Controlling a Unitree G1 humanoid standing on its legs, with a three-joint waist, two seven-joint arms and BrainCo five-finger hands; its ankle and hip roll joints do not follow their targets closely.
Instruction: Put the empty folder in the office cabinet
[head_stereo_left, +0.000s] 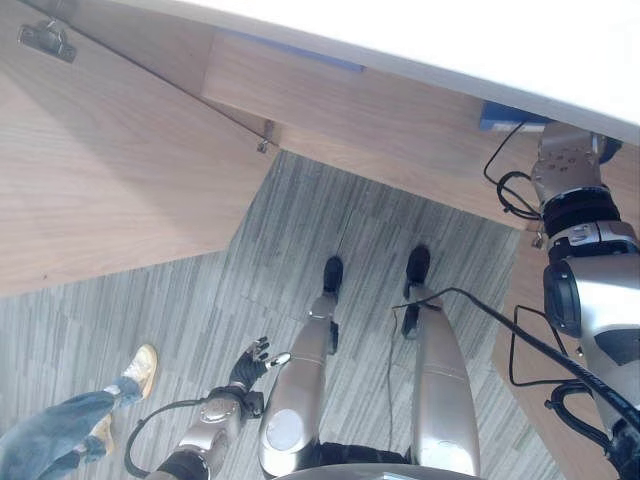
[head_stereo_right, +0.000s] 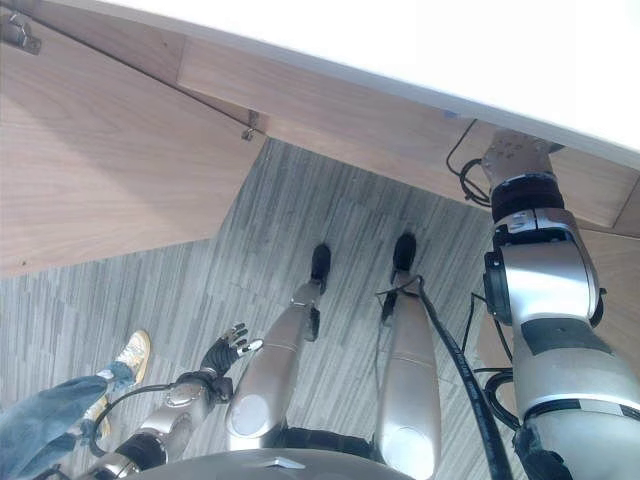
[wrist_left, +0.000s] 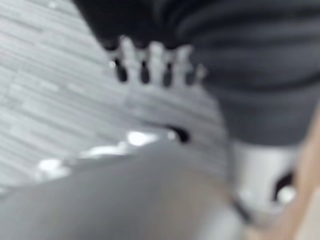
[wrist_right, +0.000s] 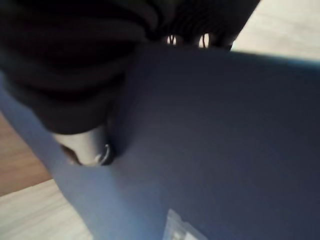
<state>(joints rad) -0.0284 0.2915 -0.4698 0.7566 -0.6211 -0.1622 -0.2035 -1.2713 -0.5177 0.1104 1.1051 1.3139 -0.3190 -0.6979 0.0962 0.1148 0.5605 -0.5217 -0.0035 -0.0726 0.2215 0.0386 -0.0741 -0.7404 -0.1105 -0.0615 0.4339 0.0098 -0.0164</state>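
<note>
Blue fills our right wrist view — the folder (wrist_right: 210, 130) sits right against the right hand (wrist_right: 85, 145), whose thumb presses onto its face while the fingers reach over the far edge, so we read the hand as grasping the folder. In the left eye view, a blue corner of it shows at about two o'clock, tucked under the white cabinet top (head_stereo_left: 420, 30) and just above the raised right wrist.

Our judgement: the folder is partly inside the office cabinet (head_stereo_left: 380, 110) but not yet released. If the hand lets go before the folder rests on a shelf, it could tip out and drop to the grey carpet (head_stereo_left: 330, 220). A skewed push could jam an edge against the wooden panel — or bend the cover.

At nine to ten o'clock the open cabinet door (head_stereo_left: 100, 160) stands well apart from the arm. Our left hand (head_stereo_left: 250, 362) hangs low at seven o'clock, fingers relaxed and empty. A person's leg (head_stereo_left: 60, 425) stands near it at eight o'clock; a backward step could bump them.
</note>
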